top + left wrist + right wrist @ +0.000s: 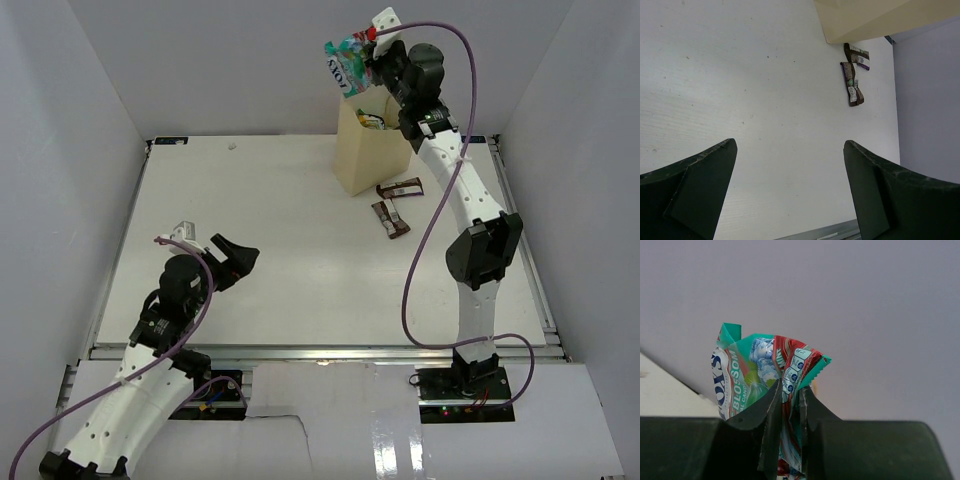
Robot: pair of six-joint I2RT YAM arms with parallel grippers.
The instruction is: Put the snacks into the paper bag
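From above, the right gripper [373,48] is raised over the open mouth of the paper bag [362,155], its jaws pinched on a teal pouch [346,64] that juts out to the left of the fingers, clear of the bag's rim. Two dark brown bars [400,189] [391,219] lie on the table [250,200] just beside the bag's base. The left gripper [236,260] hovers well above the near left of the table, jaws wide apart and nothing between them

Left wrist: both fingers [700,195] are spread over bare table; the bars [852,85] and a corner of the bag [865,17] lie well beyond them

Right wrist: the pouch [765,375] rises crumpled from between the fingertips, clamped at its lower part
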